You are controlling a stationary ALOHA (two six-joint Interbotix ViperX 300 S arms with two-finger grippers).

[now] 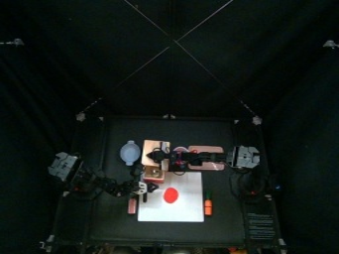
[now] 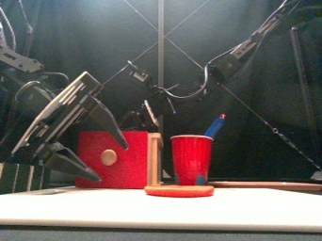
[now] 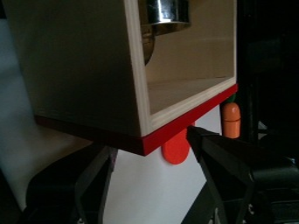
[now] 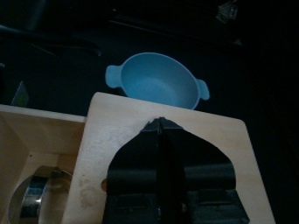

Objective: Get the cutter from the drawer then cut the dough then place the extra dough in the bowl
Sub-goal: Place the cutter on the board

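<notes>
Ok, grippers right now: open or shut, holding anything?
Left gripper: open, empty, jaws near the red drawer front.
Right gripper: shut, empty, tips on top of the wooden box.

I see the black table carrying several items. The white cutting board lies flat at near centre. The pale wooden box sits just beyond the board's far edge, red drawer front facing near. The blue-grey bowl is left of the box, close beside it. A small orange thing lies just right of the board. The red cup stands beyond the board's far edge, just right of the box.
</notes>
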